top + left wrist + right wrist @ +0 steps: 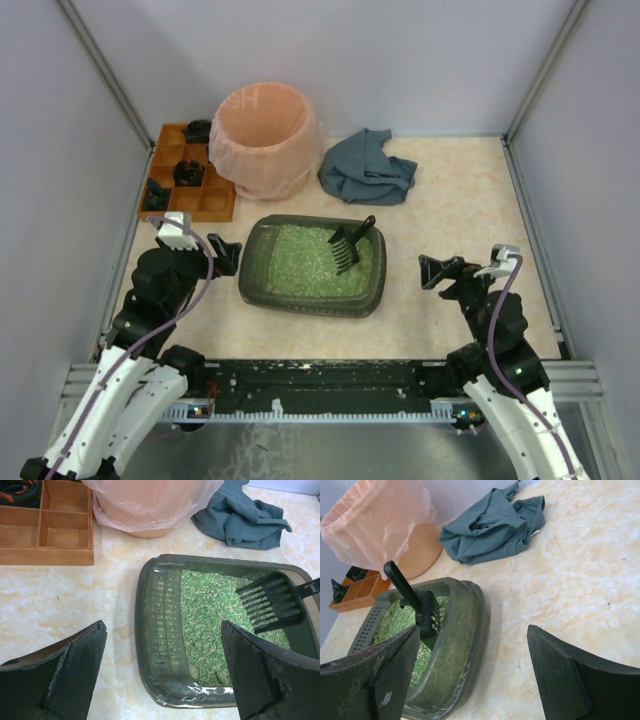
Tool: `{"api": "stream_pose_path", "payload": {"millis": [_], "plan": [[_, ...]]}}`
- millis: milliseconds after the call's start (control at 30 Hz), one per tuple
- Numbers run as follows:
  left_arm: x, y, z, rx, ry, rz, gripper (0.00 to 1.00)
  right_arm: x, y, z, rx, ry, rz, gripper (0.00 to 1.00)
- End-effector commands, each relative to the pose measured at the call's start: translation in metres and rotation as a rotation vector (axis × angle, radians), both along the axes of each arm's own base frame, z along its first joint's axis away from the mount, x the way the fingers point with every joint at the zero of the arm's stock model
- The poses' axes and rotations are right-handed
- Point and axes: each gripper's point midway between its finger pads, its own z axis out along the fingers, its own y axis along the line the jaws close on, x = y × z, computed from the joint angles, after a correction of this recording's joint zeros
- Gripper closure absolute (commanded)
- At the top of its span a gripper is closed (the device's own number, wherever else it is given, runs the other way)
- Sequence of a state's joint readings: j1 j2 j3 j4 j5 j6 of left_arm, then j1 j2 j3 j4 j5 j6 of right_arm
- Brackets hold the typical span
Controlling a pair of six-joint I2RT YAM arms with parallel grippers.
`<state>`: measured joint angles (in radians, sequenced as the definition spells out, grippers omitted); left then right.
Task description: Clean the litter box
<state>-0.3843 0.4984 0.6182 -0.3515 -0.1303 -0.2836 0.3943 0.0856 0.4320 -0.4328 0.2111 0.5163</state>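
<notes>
Tabletop (pixel 460 200): one litter box (pixel 252 268), one scoop (pixel 347 245), one bin (pixel 265 140), one cloth (pixel 365 168); left claw (pixel 228 255), right claw (pixel 435 275) spread empty.

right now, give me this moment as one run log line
left gripper open, empty, left of litter box | right gripper open, empty | scoop lying in litter box | pink-lined bin behind litter box

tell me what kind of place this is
Likely a robot test cell, not a home: plain grey walls and metal posts box in a small table, a left arm and right arm are mounted at its near edge, and a litter box and pink-lined bin sit on it.
</notes>
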Motion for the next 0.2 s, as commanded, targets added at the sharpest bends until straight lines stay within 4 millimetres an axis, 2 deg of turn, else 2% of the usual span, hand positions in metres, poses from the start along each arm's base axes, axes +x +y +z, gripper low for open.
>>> {"api": "stream_pose_path", "payload": {"millis": [0, 167], "plan": [[0.0028, -0.0004, 0.001, 0.006, -0.004, 0.002, 0.0, 0.0036, 0.001, 0.0151, 0.009, -0.058, 0.002, 0.13], [0.0017, -0.0002, 0.0024, 0.0, -0.004, 0.003, 0.0, 0.0045, 0.0014, 0.0133, 0.005, -0.047, 0.002, 0.13]]}}
